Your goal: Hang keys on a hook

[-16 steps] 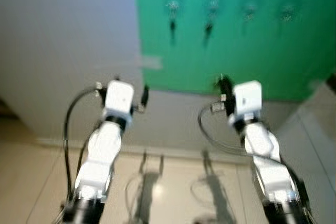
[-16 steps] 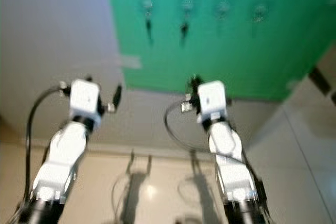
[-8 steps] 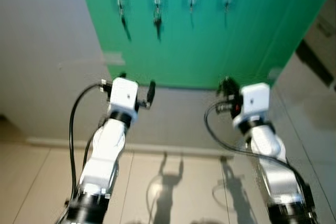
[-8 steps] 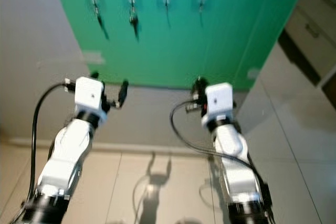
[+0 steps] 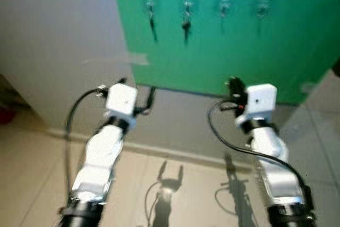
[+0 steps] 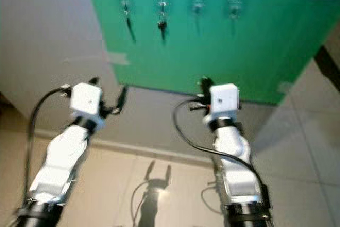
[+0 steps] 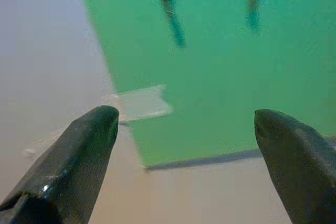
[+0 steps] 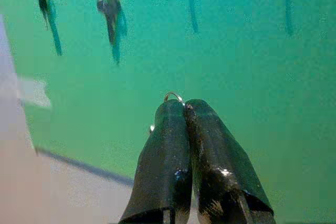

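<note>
No readable text, labels, brands or numbers anywhere in my views. The green board (image 5: 223,46) on the wall is plain, and the pale tape strip (image 7: 140,103) at its left edge carries no writing. Camera housings on my wrists show no markings I can make out; the head views are blurred.

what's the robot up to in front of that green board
It is facing a green board on the wall with a row of four hooks. The two hooks on the robot's left each hold a key; the other two hooks look bare. The right tool is raised toward the board, shut on a key ring whose metal loop pokes out at its tip. The left tool is also held up, open with nothing in it. The held key ring has not gone on yet.
</note>
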Robot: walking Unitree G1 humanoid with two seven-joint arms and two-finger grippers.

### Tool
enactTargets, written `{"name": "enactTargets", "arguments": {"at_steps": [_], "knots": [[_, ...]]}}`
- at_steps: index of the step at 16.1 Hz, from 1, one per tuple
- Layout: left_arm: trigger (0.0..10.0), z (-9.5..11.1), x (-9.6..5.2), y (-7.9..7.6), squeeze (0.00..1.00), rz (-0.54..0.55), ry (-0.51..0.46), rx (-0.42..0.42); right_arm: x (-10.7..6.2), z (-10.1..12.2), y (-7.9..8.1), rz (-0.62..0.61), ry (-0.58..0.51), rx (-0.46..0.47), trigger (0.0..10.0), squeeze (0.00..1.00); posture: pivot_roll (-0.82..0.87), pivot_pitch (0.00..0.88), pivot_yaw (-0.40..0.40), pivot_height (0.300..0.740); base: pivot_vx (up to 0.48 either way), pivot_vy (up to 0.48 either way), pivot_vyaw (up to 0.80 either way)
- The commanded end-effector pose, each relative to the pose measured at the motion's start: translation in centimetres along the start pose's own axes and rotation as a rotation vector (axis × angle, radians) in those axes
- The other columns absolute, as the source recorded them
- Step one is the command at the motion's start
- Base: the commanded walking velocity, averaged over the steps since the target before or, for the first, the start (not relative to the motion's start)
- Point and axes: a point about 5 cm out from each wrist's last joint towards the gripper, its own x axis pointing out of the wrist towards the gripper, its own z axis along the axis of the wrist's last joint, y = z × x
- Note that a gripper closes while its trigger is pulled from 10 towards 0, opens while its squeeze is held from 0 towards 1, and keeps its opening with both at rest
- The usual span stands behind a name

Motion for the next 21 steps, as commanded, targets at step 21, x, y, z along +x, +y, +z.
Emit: {"name": "enactTargets", "arguments": {"at_steps": [21], "knots": [[10.0,4.7,-0.2,-4.8,0.0,-0.626,-0.175,-0.138,4.0,7.6,-1.5,0.201,-0.161,0.194,10.0,0.0,-0.12,0.021,0.06,0.74,0.082,0.0,0.0]]}}
